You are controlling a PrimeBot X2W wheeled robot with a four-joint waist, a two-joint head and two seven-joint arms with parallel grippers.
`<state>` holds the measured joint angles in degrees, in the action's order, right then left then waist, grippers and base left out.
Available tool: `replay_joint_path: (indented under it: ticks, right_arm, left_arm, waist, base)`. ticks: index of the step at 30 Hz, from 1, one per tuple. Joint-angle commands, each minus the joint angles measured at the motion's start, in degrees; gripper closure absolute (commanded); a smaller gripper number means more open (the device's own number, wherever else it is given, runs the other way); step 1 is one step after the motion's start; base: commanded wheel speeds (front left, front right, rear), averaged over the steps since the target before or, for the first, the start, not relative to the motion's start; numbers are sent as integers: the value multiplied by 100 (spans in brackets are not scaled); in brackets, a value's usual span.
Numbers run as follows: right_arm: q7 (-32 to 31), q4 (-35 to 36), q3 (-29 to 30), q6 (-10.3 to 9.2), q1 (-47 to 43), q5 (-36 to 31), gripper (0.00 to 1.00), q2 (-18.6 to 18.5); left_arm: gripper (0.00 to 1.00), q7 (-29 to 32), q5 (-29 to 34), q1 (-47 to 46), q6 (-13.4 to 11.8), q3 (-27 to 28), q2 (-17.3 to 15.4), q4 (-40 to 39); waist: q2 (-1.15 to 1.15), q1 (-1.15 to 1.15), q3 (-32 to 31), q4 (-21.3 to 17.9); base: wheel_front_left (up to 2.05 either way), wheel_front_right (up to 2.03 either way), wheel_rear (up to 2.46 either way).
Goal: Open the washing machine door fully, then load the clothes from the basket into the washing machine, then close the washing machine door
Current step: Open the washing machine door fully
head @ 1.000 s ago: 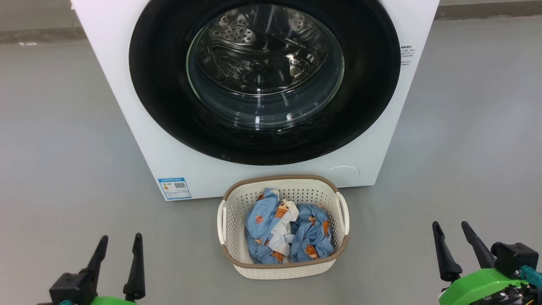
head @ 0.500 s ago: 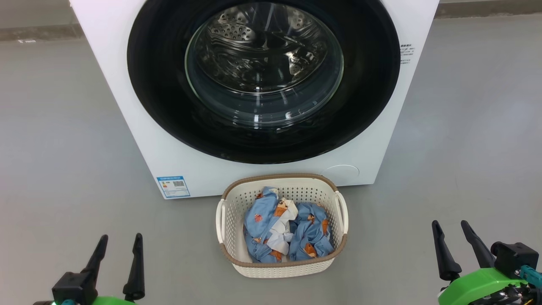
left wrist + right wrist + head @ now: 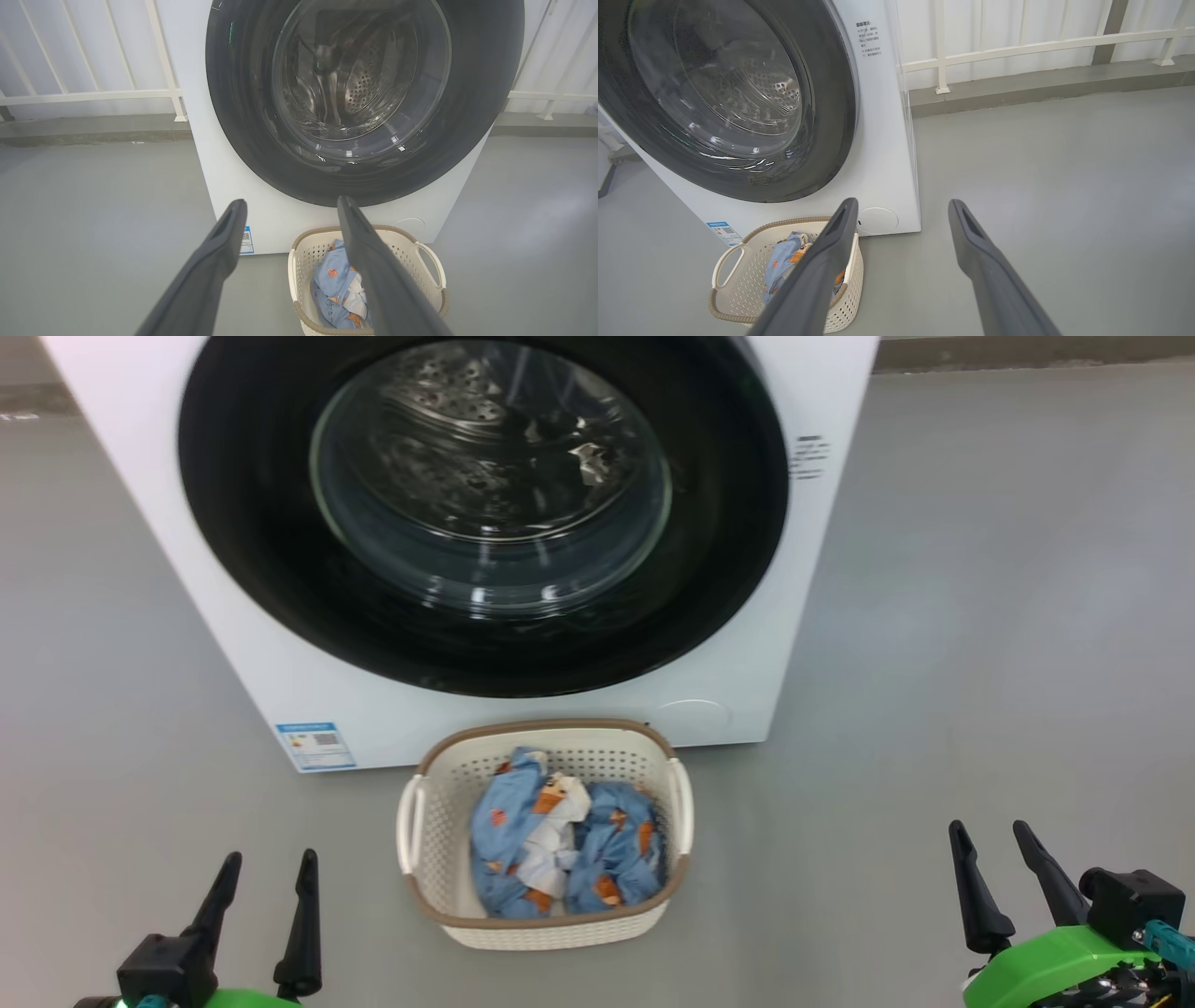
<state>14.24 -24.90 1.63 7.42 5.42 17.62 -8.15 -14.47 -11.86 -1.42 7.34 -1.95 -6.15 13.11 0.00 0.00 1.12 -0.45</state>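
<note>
So, nearest of all, the left gripper (image 3: 270, 857) is seen low on the left and the right gripper (image 3: 989, 826) low on the right, each carried on a bright green mount (image 3: 1055, 961). Both are spread pretty much as wide as they go. Nothing is held between the long dark fingers and nothing is touched by either one. They are poised above the grey floor (image 3: 980, 616), well apart from everything else.

A bit farther out, the basket (image 3: 546, 726) is set on the floor between the two, closer to the left one. Its cream perforated walls, brown rim and white side handles are all clearly made out. The clothes (image 3: 560, 859) are bundled inside it, light blue with little orange-brown prints and a white patch in the middle, piled below the rim.

Just behind the basket, the washing machine (image 3: 280, 681) is parked on the floor. Whether the basket's far edge is touched by it can't really be told. The washing machine door (image 3: 728, 569) is slightly ajar, its right side standing out from the front. The steel drum (image 3: 448, 392) is seen through the bulging glass window (image 3: 485, 569). A blue label sticker (image 3: 316, 745) is stuck at the lower left corner of the front, a round cap (image 3: 693, 717) is set at the lower right, and some small print (image 3: 810, 455) is placed right of the door.

Farthest back, a white railing (image 3: 93, 95) is seen on both sides of the machine in the wrist views.
</note>
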Motion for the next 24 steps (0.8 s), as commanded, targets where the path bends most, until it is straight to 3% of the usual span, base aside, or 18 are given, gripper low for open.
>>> replay_joint_path:
  ticks: [1,14,24]
  right_arm:
    - [75,145,-123,7,210,-31,0,-88]
    - [75,166,-136,7,220,-32,0,-77]
    - [76,158,-141,7,243,-2,0,-80]
  left_arm:
    - [0,-52,54,-258,14,179,-98,-142]
    - [0,-52,-162,-263,14,179,-64,-273]
    - [0,-52,-211,-277,14,138,-92,-284]
  waist:
    - [0,0,5,1]
    - [0,0,31,-22]
    - [0,0,64,-43]
  base:
    - [123,123,-246]
    - [117,116,-234]
    - [50,50,-99]
